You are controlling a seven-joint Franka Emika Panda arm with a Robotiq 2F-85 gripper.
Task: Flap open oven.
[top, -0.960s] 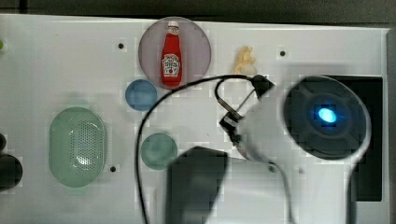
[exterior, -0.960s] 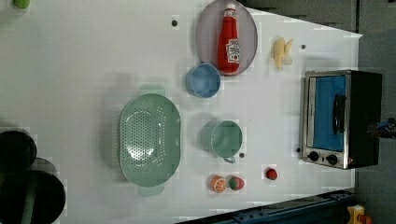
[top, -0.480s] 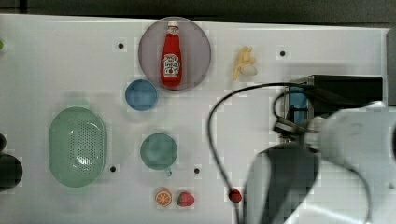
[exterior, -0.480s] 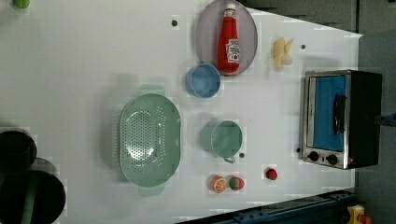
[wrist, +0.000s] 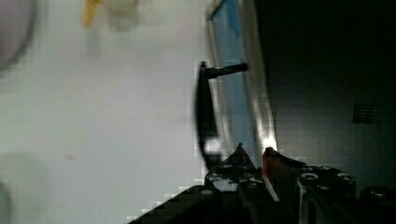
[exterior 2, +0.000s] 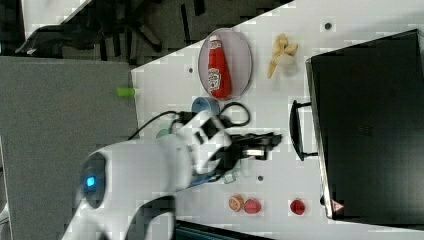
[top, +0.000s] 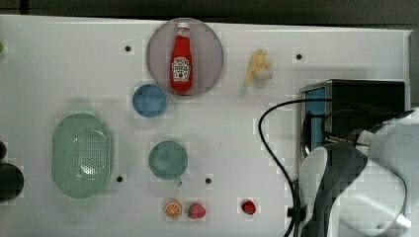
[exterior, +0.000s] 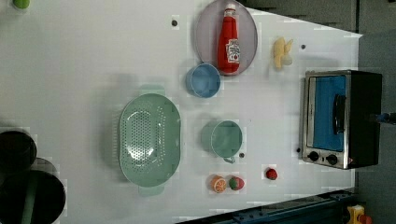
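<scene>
Arm has swung from mid-table to the oven [exterior: 341,119] at the top view's right edge.
Door shut, handle [exterior 2: 296,131] untouched. The gripper [exterior 2: 267,142] hangs near it, jaws a narrow gap with nothing between them, probably kept slim to hook behind the bar and pull the door down.
</scene>
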